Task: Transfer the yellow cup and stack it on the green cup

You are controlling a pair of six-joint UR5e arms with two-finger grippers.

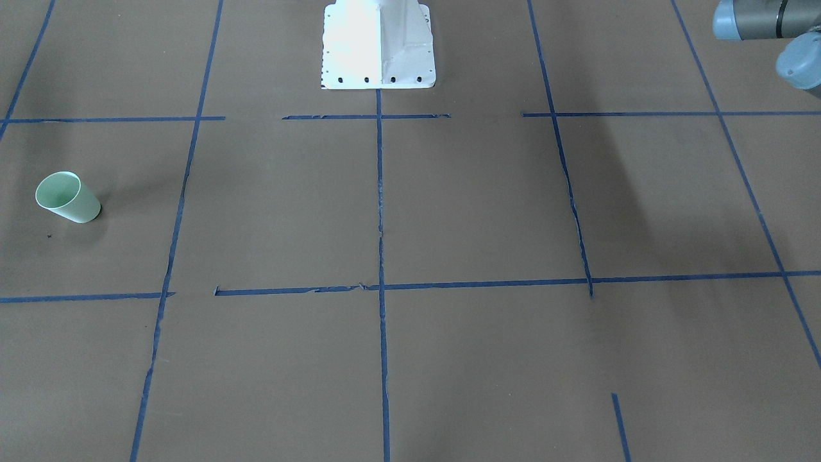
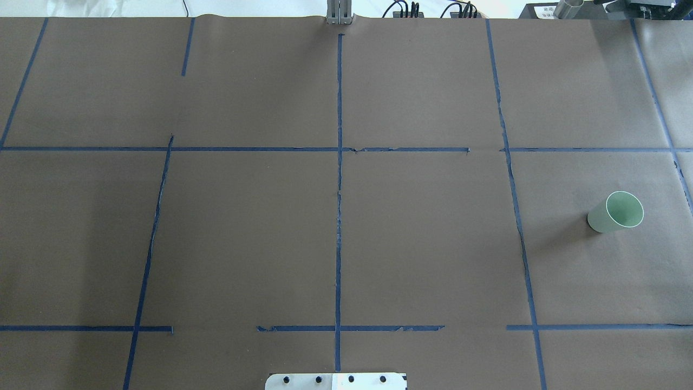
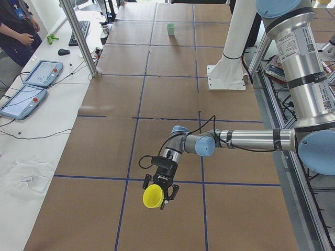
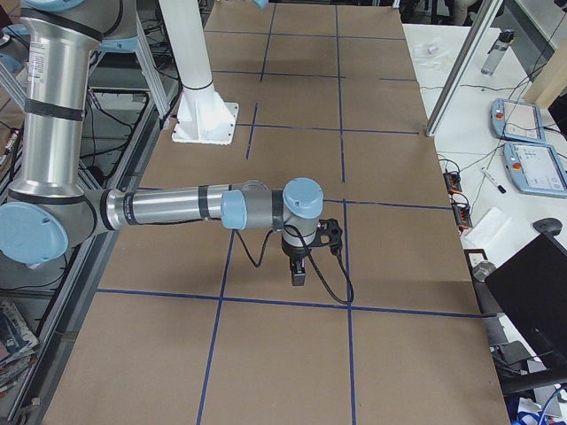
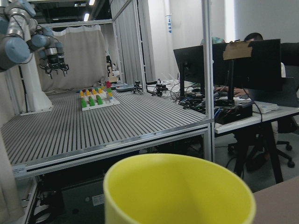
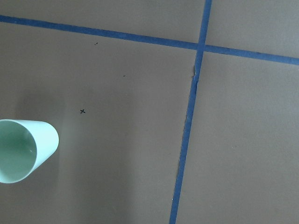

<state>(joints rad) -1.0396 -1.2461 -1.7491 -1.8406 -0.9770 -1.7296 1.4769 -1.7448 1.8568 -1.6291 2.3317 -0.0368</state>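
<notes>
The yellow cup (image 3: 153,197) hangs at the tip of my left gripper (image 3: 160,197), off the table, mouth turned outward. It fills the bottom of the left wrist view (image 5: 180,191), where no fingers show. The left gripper is closed on the cup. The green cup (image 2: 616,212) stands upright on my right side; it also shows in the front view (image 1: 67,197) and the right wrist view (image 6: 23,150). My right gripper (image 4: 299,274) points down above the table near it; I cannot tell its state.
The table is brown paper with a blue tape grid (image 2: 339,216). The white robot base (image 1: 378,45) stands at the middle of my edge. Part of my left arm (image 1: 763,22) shows in a corner. Operator desks with tablets (image 3: 31,83) run along the far side.
</notes>
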